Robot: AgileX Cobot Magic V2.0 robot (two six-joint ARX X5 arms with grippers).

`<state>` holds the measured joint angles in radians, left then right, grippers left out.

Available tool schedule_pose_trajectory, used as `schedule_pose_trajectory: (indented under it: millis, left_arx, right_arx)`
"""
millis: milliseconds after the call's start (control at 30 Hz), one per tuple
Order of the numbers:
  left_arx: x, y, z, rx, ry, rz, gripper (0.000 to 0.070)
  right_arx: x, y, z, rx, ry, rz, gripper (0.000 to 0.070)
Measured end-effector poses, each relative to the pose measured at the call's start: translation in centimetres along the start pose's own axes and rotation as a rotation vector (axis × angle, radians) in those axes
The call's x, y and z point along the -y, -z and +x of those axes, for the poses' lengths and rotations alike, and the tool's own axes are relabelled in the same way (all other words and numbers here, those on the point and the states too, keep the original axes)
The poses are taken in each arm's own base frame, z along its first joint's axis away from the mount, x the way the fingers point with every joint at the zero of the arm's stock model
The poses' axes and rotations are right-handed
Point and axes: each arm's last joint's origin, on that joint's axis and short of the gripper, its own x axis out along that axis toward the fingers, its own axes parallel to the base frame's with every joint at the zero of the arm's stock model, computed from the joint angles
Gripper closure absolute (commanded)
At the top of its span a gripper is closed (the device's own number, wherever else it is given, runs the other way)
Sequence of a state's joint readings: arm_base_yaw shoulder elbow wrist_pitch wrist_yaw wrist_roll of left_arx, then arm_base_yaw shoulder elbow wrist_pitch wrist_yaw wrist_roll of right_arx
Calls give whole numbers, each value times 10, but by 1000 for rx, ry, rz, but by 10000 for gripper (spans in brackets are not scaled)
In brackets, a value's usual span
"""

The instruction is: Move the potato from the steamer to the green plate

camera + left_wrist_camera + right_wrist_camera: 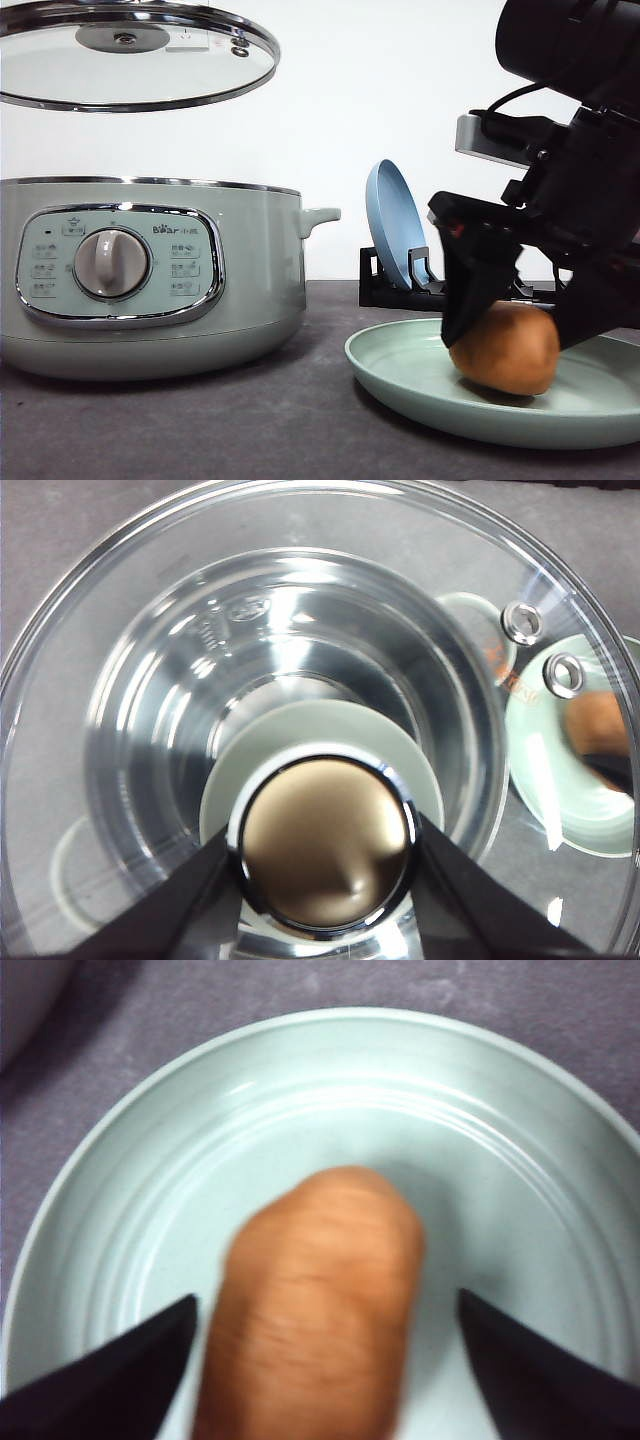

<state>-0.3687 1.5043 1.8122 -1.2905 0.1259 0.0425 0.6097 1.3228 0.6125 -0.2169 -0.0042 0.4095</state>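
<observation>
The potato (505, 350) (315, 1300) lies on the green plate (400, 372) (520, 1150), orange-brown and oval. My right gripper (508, 335) (328, 1295) straddles it, open, with a small gap between each finger and the skin. The pale green steamer (150, 285) stands at the left without its lid. Its glass lid (130, 70) hangs level above it, and my left gripper (322, 835) is shut on the lid's knob (325, 845). Through the glass in the left wrist view, the pot's bright inside (300, 660), the plate (560, 780) and the potato (598, 720) show.
A blue plate (395, 225) stands on edge in a black rack (385, 285) behind the green plate. The steamer's side handle (318, 217) points toward the rack. Dark table (250, 420) lies open in front, between steamer and plate.
</observation>
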Motion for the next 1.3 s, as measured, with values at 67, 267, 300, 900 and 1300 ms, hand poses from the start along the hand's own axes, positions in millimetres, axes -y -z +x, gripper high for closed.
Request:
schedule_pose_trajectory:
  millis: [67, 267, 300, 900, 1300]
  left_arx:
    - [2, 0, 0, 0, 6, 7, 700]
    - [5, -1, 4, -10, -4, 17, 700]
    - [4, -2, 7, -18, -10, 17, 700]
    - [-4, -15, 63, -154, -43, 23, 700]
    - [-5, -21, 88, -187, -39, 25, 700]
  right_arx:
    - [0, 0, -1, 5, -1, 0, 72]
    - [-4, -12, -22, 94, -30, 1, 72]
    - [-6, -16, -28, 121, -41, 1, 72]
    - [-8, -37, -110, 390, -90, -25, 72]
    - [-6, -35, -112, 385, -66, -39, 73]
